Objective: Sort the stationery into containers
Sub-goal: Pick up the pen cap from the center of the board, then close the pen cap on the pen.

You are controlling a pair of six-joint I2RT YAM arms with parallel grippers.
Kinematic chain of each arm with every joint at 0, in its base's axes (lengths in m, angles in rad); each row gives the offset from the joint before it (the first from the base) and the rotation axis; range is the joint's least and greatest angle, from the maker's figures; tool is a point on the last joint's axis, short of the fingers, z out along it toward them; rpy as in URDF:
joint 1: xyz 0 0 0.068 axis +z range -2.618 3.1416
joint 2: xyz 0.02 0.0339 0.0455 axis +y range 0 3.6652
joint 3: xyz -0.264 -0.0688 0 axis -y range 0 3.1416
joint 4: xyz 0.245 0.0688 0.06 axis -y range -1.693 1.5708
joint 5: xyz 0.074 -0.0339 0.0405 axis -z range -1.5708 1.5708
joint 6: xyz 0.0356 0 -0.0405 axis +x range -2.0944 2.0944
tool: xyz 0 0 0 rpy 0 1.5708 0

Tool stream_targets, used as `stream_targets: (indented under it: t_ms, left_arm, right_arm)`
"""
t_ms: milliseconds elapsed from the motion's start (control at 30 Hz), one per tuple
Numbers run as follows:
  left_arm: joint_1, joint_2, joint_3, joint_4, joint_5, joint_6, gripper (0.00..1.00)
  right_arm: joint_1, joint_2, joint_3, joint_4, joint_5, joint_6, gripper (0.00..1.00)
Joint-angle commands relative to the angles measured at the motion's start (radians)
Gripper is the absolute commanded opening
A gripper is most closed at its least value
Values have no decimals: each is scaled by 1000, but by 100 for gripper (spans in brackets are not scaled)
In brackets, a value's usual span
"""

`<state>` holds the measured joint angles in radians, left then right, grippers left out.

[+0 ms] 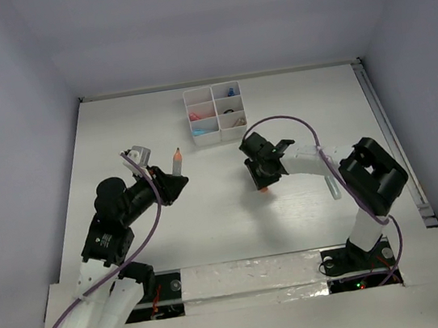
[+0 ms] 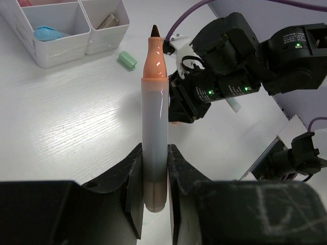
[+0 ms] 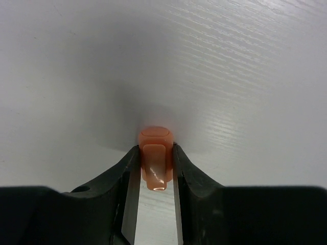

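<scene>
White table point(image 1: 212, 230), grey walls; organiser point(image 1: 207, 139) at 12 o'clock, several cells filled; left gripper point(image 2: 155, 168) clamped on uncapped marker point(image 2: 154, 102), tip pointing away; right gripper point(image 3: 155, 163), at 5 o'clock of organiser, pinched on orange cap point(image 3: 155, 137) down at table; green bit point(image 2: 127, 60) loose beside organiser; looks mostly sorted, those three and a pale marker by the right arm left.
</scene>
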<state>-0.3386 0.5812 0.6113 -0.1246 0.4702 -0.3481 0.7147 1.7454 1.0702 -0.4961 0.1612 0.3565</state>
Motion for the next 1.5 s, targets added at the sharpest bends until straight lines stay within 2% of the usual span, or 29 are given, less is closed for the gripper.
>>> stream_targets:
  t_ms: [0, 200, 233, 300, 533, 800, 1133, 1467]
  left_arm:
    - [-2, 5, 21, 46, 27, 14, 0]
    - [-2, 17, 19, 48, 30, 12, 0]
    - [-2, 22, 18, 48, 31, 12, 0]
    - [-2, 28, 16, 46, 27, 12, 0]
    - [-2, 28, 15, 36, -24, 3, 0]
    - [-2, 14, 16, 33, -70, -2, 0]
    - [-2, -1, 22, 25, -99, 1, 0]
    - [-2, -17, 36, 3, -157, 11, 0]
  right_arm:
    - [8, -93, 17, 91, -12, -8, 0]
    - [8, -306, 71, 318, -161, 34, 0]
    - [8, -328, 94, 405, -223, 56, 0]
    - [8, -330, 109, 537, -242, 119, 0]
    - [48, -248, 232, 790, -262, 323, 0]
    - [112, -104, 404, 801, -289, 394, 0]
    - [176, -60, 438, 760, -266, 369, 0]
    - [186, -58, 421, 740, -247, 355, 0]
